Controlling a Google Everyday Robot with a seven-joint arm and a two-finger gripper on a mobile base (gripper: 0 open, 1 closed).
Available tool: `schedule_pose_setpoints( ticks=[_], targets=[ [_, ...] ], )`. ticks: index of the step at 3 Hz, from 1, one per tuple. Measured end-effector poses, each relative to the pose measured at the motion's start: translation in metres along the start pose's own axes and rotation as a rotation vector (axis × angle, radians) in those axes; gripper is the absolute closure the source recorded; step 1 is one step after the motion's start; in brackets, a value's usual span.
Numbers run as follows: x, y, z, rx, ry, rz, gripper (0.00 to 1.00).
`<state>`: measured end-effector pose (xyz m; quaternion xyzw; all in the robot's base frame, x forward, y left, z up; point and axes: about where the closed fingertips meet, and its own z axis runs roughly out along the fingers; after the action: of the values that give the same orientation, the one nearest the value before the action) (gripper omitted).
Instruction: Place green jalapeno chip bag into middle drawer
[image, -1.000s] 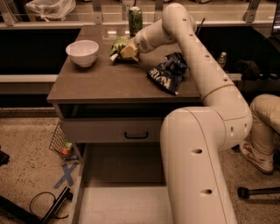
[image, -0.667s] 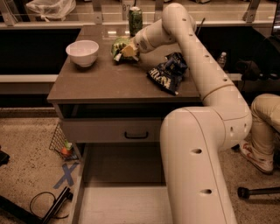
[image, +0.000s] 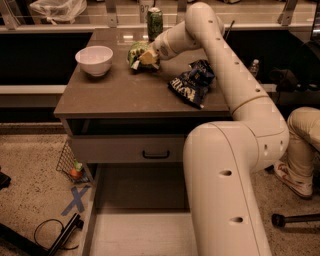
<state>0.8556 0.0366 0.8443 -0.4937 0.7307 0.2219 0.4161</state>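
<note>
The green jalapeno chip bag (image: 135, 52) is at the back of the tabletop, right of the white bowl. My gripper (image: 148, 57) reaches in from the right and is closed on the bag's right side, just at or above the table surface. The arm hides part of the bag. The middle drawer (image: 142, 235) is pulled out at the bottom of the view, with its pale floor bare. My arm's base covers its right part.
A white bowl (image: 94, 59) sits at the back left of the brown table (image: 115, 95). A green soda can (image: 154, 22) stands behind the gripper. A dark blue chip bag (image: 192, 82) lies on the right. A drawer front with a black handle (image: 156, 154) is below the tabletop.
The gripper and the green bag have barely moved. Nothing else has moved.
</note>
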Motion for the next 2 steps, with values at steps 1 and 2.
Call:
schedule_pose_setpoints(
  ticks=[1, 2],
  targets=[
    [-0.048, 0.001, -0.071, 0.074, -0.013, -0.114, 1.0],
    [-0.098, 0.008, -0.148, 0.149, -0.006, -0.19, 1.0]
  ],
)
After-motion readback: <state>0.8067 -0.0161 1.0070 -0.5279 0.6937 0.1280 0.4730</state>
